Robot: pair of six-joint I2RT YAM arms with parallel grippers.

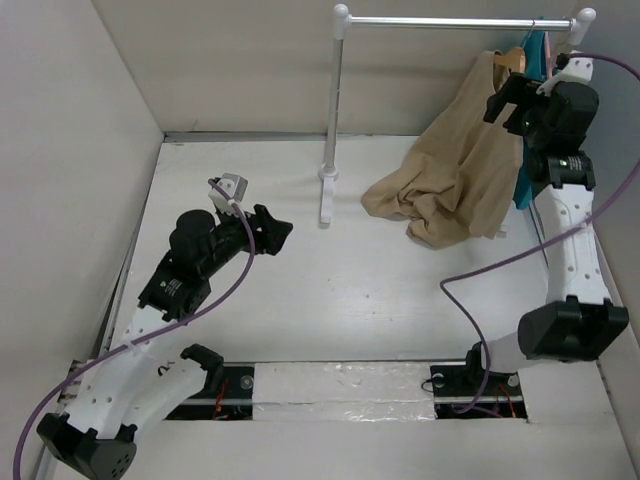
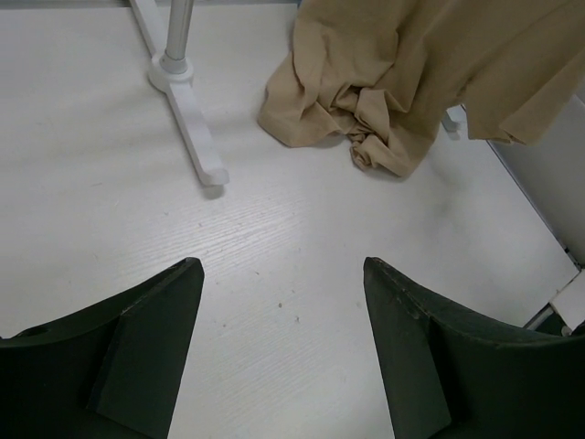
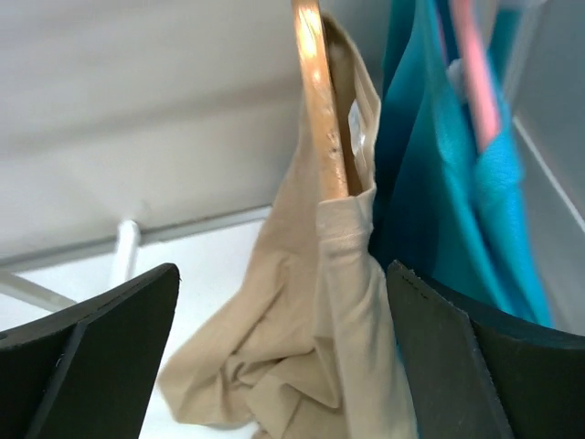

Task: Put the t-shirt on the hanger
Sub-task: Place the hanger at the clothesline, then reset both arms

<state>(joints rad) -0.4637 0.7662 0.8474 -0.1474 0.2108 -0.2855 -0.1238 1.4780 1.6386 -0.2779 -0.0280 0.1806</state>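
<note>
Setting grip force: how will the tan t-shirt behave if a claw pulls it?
Likely floppy: the t-shirt drapes from the hanger and its lower part bunches in folds on the table. Fine creases suggest thin, light cloth. A pull may drag the heap or slip it off the hanger.

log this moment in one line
left gripper open, over table | right gripper open, by hanger | t-shirt hanging from hanger, lower part heaped on table
</note>
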